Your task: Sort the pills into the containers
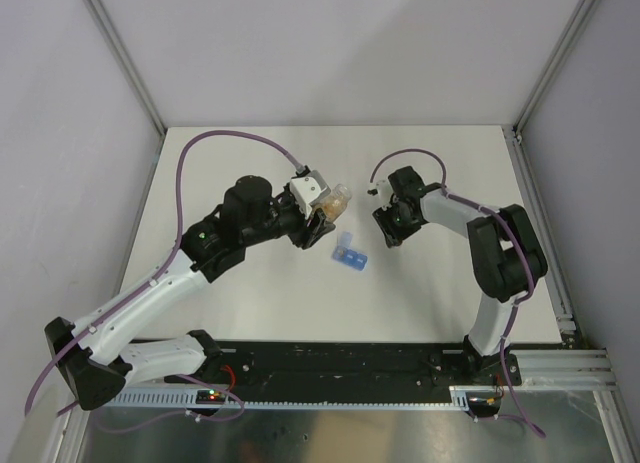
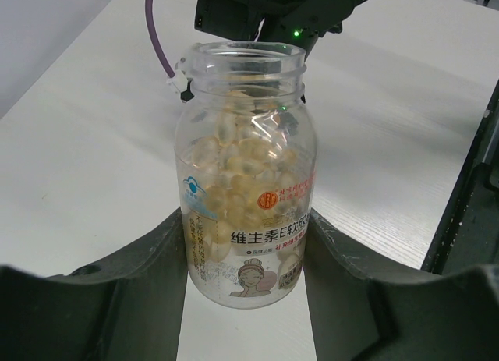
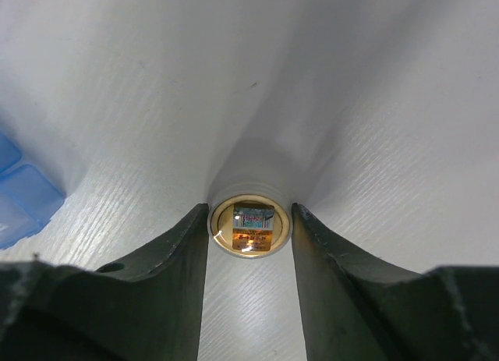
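On the left, the left gripper clasps a clear, uncapped bottle full of pale yellow pills. In the middle, the light-blue pill box lies on the white table, just below the bottle. On the right, the right gripper pinches a small round cap. Pouring well likely means centring the bottle's mouth over one compartment and tipping slowly.

Robot lab cell, white table, aluminium frame posts, plain grey walls
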{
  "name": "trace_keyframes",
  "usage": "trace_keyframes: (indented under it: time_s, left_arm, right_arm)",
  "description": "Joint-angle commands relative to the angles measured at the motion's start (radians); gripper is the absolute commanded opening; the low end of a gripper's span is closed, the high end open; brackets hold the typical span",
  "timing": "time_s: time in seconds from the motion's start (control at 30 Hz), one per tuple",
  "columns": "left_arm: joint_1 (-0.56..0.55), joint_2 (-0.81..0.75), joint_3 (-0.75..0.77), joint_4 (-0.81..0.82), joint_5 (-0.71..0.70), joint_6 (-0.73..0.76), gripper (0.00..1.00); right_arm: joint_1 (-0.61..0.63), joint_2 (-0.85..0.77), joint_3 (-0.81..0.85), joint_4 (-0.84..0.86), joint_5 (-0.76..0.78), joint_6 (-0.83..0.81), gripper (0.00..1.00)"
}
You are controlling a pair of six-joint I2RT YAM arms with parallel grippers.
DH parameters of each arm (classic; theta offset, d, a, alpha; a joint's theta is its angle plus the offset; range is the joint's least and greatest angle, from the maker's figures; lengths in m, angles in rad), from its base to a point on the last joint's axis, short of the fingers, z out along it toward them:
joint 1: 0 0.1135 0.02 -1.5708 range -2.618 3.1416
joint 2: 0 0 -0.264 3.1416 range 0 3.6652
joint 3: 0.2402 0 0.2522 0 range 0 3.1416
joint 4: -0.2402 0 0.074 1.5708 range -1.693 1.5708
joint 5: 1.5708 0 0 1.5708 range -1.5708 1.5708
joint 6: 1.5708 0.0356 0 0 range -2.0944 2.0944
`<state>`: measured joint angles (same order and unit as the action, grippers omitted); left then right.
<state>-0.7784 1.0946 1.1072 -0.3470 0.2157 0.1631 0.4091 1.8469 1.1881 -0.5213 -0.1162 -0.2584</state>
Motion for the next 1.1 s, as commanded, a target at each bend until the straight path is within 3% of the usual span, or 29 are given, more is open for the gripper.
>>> trace_keyframes:
  time_s: [0.0, 0.3, 0.7, 1.07]
  left_arm:
    - [0.007, -0.012, 0.001, 0.029, -0.006, 0.035, 0.00]
    - [0.008, -0.003, -0.021, 0.003, 0.036, 0.072, 0.00]
    - [-0.005, 0.028, -0.017, -0.039, 0.118, 0.112, 0.00]
    - [-0.047, 0.053, 0.030, -0.070, 0.166, 0.109, 0.00]
  right_arm:
    - [-0.016, -0.087, 0.043, -0.055, -0.083, -0.003, 0.22]
    - [-0.104, -0.350, 0.142, -0.220, -0.373, -0.068, 0.11]
    - [-0.147, -0.549, 0.362, -0.424, -0.850, -0.117, 0.07]
    - [-0.035, -0.507, 0.456, -0.455, -0.931, -0.107, 0.07]
